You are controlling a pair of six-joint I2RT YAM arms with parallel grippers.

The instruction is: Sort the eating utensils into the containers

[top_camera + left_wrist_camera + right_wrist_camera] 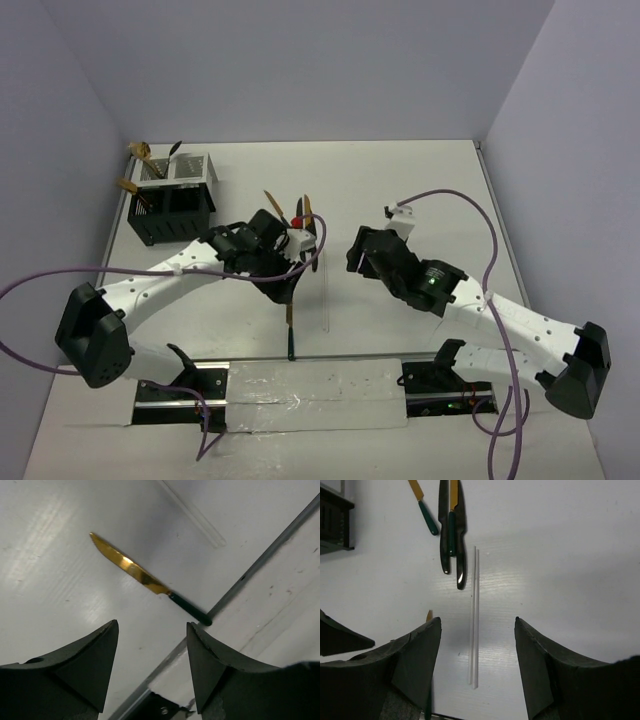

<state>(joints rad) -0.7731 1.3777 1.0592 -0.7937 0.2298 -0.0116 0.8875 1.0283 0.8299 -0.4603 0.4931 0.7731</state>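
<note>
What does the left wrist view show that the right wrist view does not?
Only the left wrist view: the whole knife, gold blade and dark green handle, ending at a dark seam. Only the right wrist view: a corner of the caddy and a cluster of utensils. Both: the white table, the thin white stick, and the view's own gripper open and empty: left gripper, right gripper.

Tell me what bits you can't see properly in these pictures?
- Top view: the left arm covers most of the pile, so it cannot be counted.
- Top view: the utensils in the caddy are too small to name.
- Right wrist view: the top edge cuts off the knife and a dark utensil; the left edge cuts the caddy.
- Right wrist view: a gold tip shows; a finger hides most of the rest.
</note>
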